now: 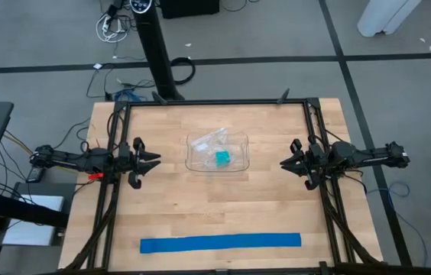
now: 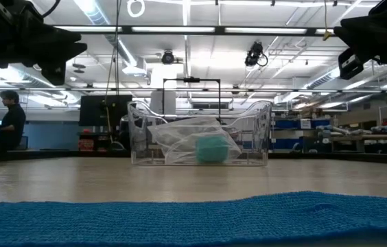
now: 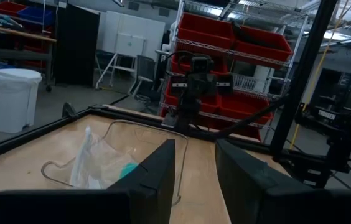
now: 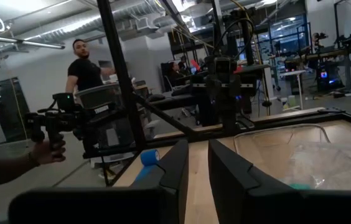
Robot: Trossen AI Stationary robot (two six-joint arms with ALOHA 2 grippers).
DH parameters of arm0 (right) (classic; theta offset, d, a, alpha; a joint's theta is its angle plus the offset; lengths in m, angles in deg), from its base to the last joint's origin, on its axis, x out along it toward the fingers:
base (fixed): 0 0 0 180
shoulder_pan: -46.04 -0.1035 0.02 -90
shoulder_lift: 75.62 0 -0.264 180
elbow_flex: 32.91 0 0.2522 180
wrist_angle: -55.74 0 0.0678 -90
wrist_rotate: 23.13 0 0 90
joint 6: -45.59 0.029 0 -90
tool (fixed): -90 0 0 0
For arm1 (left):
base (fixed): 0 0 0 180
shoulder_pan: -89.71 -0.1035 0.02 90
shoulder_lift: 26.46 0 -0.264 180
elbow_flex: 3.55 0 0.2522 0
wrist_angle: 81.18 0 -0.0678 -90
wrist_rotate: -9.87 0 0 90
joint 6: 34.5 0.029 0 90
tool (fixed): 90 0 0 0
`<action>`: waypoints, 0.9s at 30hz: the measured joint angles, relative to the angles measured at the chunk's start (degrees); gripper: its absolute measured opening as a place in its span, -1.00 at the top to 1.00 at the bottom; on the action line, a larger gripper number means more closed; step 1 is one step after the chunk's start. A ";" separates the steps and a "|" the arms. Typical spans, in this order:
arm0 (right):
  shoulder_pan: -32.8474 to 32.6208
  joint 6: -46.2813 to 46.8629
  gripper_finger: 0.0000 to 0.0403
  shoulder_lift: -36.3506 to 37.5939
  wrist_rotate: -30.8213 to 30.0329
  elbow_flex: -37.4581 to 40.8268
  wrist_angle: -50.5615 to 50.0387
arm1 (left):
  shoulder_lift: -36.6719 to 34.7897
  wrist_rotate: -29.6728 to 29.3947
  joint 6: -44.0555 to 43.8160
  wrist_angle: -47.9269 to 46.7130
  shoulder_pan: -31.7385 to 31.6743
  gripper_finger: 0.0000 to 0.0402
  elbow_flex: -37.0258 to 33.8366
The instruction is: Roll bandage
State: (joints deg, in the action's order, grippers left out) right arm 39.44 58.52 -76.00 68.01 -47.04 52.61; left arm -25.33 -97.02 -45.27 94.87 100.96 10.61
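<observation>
The bandage (image 1: 220, 243) lies flat as a long bright blue strip along the table's near edge; in the low view it fills the foreground (image 2: 193, 219). My left gripper (image 1: 154, 161) hovers at the table's left side, pointing level toward the middle. Its fingers (image 3: 194, 180) are open with nothing between them. My right gripper (image 1: 284, 163) hovers at the right side, facing the left one. A narrow gap shows between its fingers (image 4: 198, 168), and nothing is in it. Both are well above the table and far from the bandage.
A clear plastic tray (image 1: 240, 145) stands at the table's middle, between the grippers, holding a crumpled clear bag (image 1: 209, 142) and a teal block (image 1: 223, 158). A black frame (image 1: 215, 102) runs along the table's edges. People stand in the room beyond.
</observation>
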 joint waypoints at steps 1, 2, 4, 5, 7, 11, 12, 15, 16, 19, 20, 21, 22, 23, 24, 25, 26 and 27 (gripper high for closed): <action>0.01 -0.02 0.70 0.02 -0.01 0.01 0.02 | 0.00 -0.02 -0.02 0.39 0.02 0.39 0.00; -0.01 0.00 0.70 0.00 0.01 0.01 0.00 | -0.02 -0.02 0.00 1.06 0.00 0.39 0.00; 0.00 0.00 0.70 0.02 -0.01 -0.01 0.01 | -0.02 -0.01 -0.27 2.67 0.01 0.39 0.00; 0.00 -0.01 0.70 0.02 -0.01 0.00 0.01 | -0.02 -0.01 -0.43 3.48 0.01 0.39 0.00; 0.01 0.00 0.69 0.02 -0.01 0.01 0.00 | 0.00 0.00 -0.46 4.89 0.01 0.39 0.00; 0.01 -0.01 0.69 0.02 -0.01 0.00 0.01 | -0.02 0.00 -0.39 6.57 0.02 0.39 0.00; 0.00 0.00 0.69 0.02 0.00 0.01 0.01 | -0.02 -0.01 -0.12 6.73 0.01 0.39 0.00; 0.01 -0.02 0.69 0.02 -0.01 0.01 0.02 | -0.02 -0.55 0.09 7.18 0.00 0.39 0.00; 0.01 -0.02 0.69 0.02 -0.01 0.01 0.02 | -0.02 -1.84 0.09 7.21 0.02 0.39 0.00; 0.00 0.00 0.69 0.02 0.00 0.00 0.02 | -0.02 -4.53 0.03 7.17 0.00 0.39 0.00; 0.00 -0.01 0.69 0.02 -0.01 0.01 0.02 | -0.02 -4.53 0.02 7.13 0.00 0.39 0.00; 0.00 -0.01 0.69 0.02 -0.01 0.01 0.02 | -0.02 -4.50 0.02 7.14 0.00 0.39 0.00; 0.01 -0.01 0.69 0.02 -0.01 -0.01 0.02 | -0.02 -4.50 0.02 7.14 0.02 0.39 0.00; -0.01 0.00 0.69 0.02 -0.01 0.01 0.02 | -0.02 -4.50 0.02 7.14 0.02 0.39 0.00; 0.00 0.00 0.69 0.02 -0.01 0.01 0.02 | -0.02 -4.50 0.02 7.14 0.02 0.39 0.00; 0.01 0.00 0.69 0.02 -0.01 -0.01 0.02 | -0.02 -4.50 0.02 7.18 0.02 0.39 0.00; -0.01 0.00 0.69 0.02 -0.01 -0.01 0.02 | -0.02 -4.50 0.02 7.24 0.02 0.39 0.00; -0.01 -0.02 0.69 0.02 0.01 0.01 0.02 | -0.02 -4.50 0.02 7.39 0.02 0.39 0.00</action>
State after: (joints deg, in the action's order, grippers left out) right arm 39.43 58.50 -75.99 68.02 -47.03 52.63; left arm -25.35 -101.52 -45.25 102.26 100.98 10.61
